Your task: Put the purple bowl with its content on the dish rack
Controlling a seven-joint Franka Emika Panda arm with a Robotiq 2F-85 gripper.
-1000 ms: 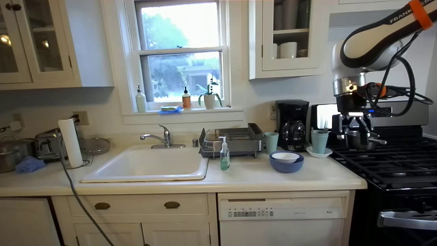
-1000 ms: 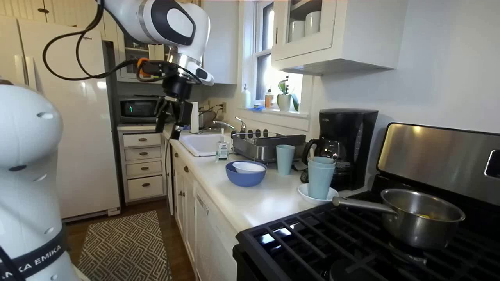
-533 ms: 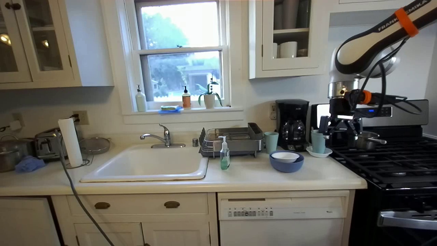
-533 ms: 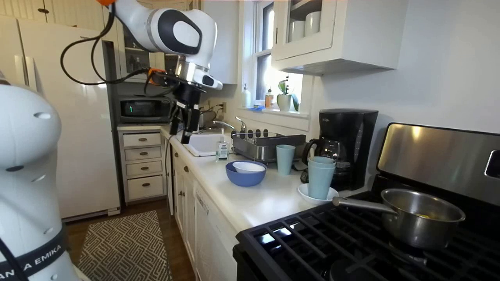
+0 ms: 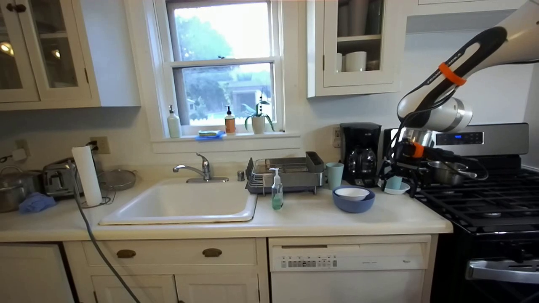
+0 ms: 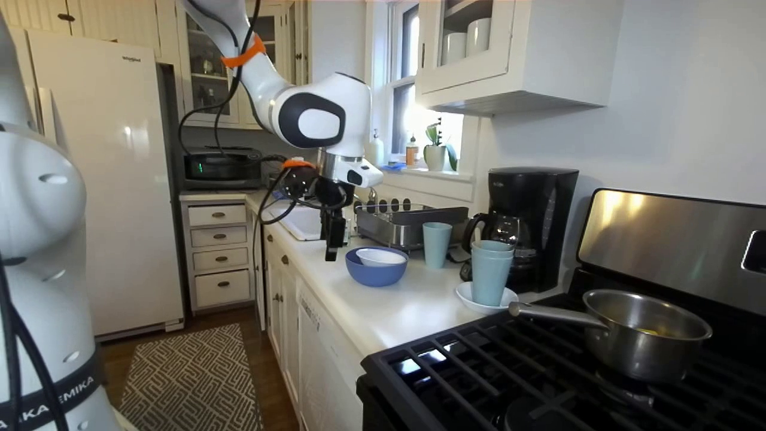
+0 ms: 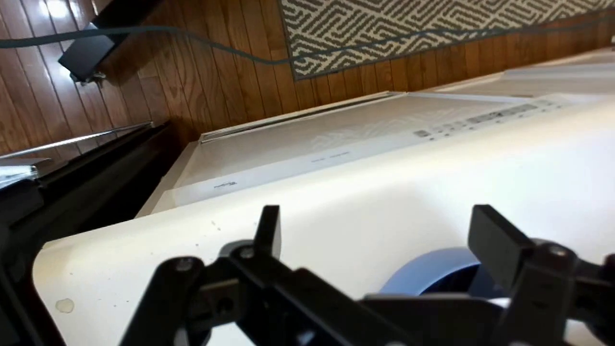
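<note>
The purple bowl [image 5: 353,205] stands upright on the counter with a small white bowl [image 5: 352,193] inside it. Both also show in an exterior view, the purple bowl [image 6: 376,273] with the white bowl [image 6: 381,257] tilted in it. My gripper [image 5: 398,187] is open and empty. In an exterior view the gripper [image 6: 333,246] hangs low beside the purple bowl, apart from it. In the wrist view the purple bowl [image 7: 423,270] lies low, partly hidden behind the right finger of the open gripper [image 7: 375,216]. The dark grey dish rack [image 5: 294,180] stands behind the soap bottle; it also shows here [image 6: 407,232].
A soap bottle [image 5: 277,194] stands in front of the rack, beside the white sink [image 5: 252,206]. A teal cup [image 6: 437,245], stacked teal cups [image 6: 492,276] on a saucer and a coffee maker [image 6: 532,221] stand behind the bowl. A pot [image 6: 649,344] sits on the stove.
My gripper has moved down and toward the purple bowl, leftward in an exterior view and rightward in an exterior view. The bowls and the rack have not moved.
</note>
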